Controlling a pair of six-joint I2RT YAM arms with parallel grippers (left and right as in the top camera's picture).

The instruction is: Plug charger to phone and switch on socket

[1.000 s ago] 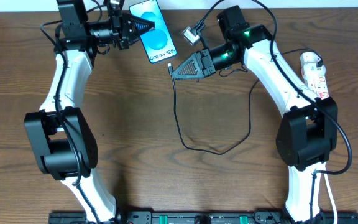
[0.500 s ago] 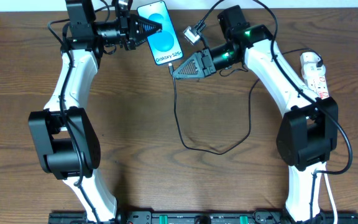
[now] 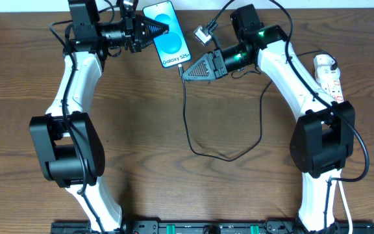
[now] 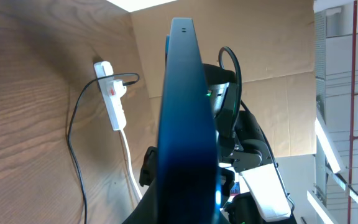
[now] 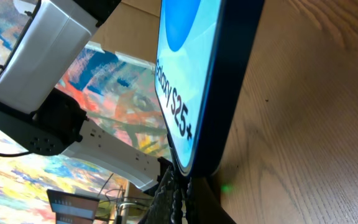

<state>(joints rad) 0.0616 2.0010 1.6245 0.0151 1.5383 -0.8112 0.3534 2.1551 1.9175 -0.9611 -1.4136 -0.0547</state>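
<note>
The phone (image 3: 168,36), with a blue screen and dark "Galaxy S25+" text, is held off the table at the far middle. My left gripper (image 3: 154,28) is shut on its left edge. The left wrist view shows the phone (image 4: 182,118) edge-on. My right gripper (image 3: 187,69) is shut on the plug tip of the black charger cable (image 3: 188,130), right at the phone's lower end. In the right wrist view the fingers (image 5: 180,200) sit just under the phone's bottom edge (image 5: 197,87). Whether the tip is in the port is hidden. The white socket strip (image 3: 328,79) lies at the right.
The cable loops across the middle of the wooden table (image 3: 141,149) and runs back up towards the socket strip, which also shows in the left wrist view (image 4: 113,99) with its white cord (image 4: 129,165). Cardboard walls stand behind the table.
My left arm has carried the phone to the right, up to the right gripper. My right gripper has shifted slightly up and right with the plug tip.
</note>
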